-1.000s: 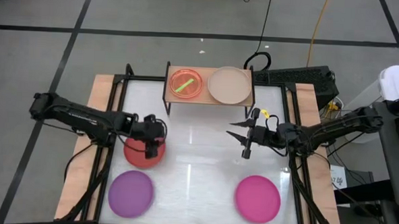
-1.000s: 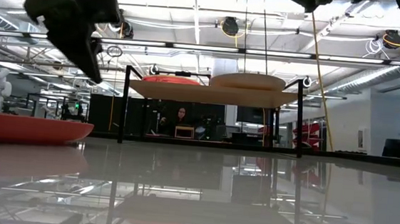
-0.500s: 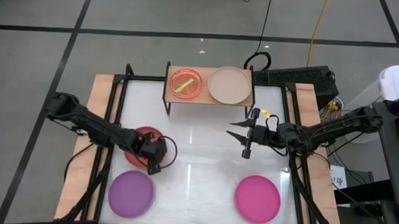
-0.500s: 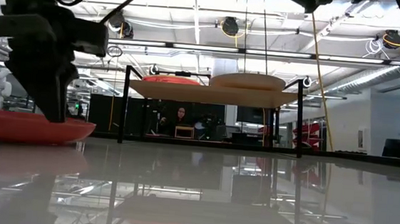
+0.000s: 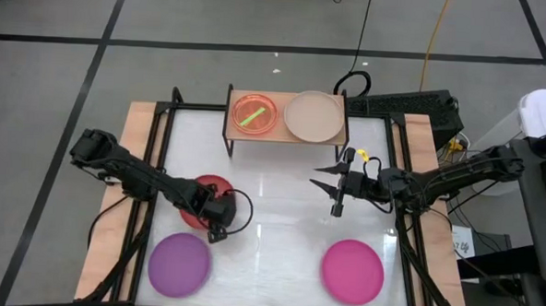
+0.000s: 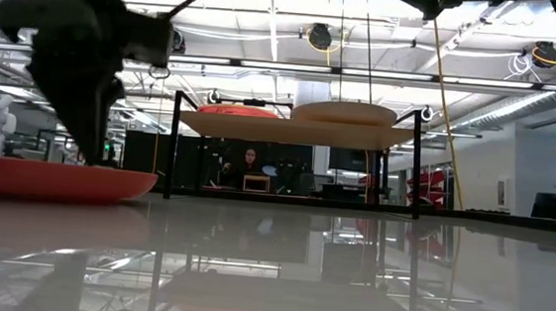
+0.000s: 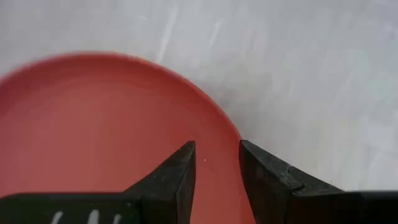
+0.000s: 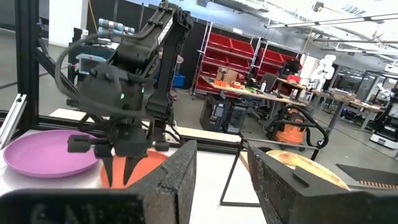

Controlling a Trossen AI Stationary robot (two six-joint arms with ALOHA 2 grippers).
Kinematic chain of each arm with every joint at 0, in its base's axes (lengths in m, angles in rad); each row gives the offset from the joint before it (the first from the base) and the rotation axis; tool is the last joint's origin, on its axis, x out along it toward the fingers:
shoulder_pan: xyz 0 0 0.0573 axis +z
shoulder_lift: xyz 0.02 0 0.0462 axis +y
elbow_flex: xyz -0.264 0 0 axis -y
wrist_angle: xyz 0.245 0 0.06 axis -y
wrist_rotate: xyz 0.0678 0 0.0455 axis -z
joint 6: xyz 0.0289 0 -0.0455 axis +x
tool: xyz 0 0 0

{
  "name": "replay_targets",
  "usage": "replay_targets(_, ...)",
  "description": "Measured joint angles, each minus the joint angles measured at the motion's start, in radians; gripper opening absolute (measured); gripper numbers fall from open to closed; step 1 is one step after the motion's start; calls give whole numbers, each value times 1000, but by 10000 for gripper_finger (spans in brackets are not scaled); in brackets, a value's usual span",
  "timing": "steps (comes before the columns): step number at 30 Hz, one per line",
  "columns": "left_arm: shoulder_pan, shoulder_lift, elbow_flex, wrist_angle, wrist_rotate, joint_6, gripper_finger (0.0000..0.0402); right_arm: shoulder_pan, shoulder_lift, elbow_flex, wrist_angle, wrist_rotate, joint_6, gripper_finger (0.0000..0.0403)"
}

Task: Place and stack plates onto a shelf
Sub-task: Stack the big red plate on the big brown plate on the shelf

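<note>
From above: left gripper [image 5: 217,215] down at red plate [image 5: 197,198], near purple plate [image 5: 179,263]. Right gripper [image 5: 331,186] waits mid-table, fingers spread. Shelf [image 5: 286,138] holds orange and beige plates.

Low view: red plate [image 6: 52,180] flat on table.

Left wrist: fingers [image 7: 180,177] narrow, over plate rim [image 7: 93,137]; touching or not, cannot tell.

The white table [image 5: 270,217] holds a red plate [image 5: 197,198], a purple plate [image 5: 178,263] and a magenta plate [image 5: 352,269], and the small wooden shelf [image 5: 287,135] stands on it at the far side. The red plate lies right under the left gripper's [image 5: 216,228] fingers [image 7: 180,180], with its edge between them. On the shelf sit an orange plate [image 5: 253,113] and a beige plate [image 5: 313,116], side by side.
</note>
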Motion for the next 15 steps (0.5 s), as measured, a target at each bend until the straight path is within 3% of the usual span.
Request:
replay_targets(8,-26,13,61,-20,-13,-23,127,0,0,0,-19,0,4,128)
replay_targets(15,-54,129,61,-35,-6,-50,127,0,0,0,-30,2,19,128)
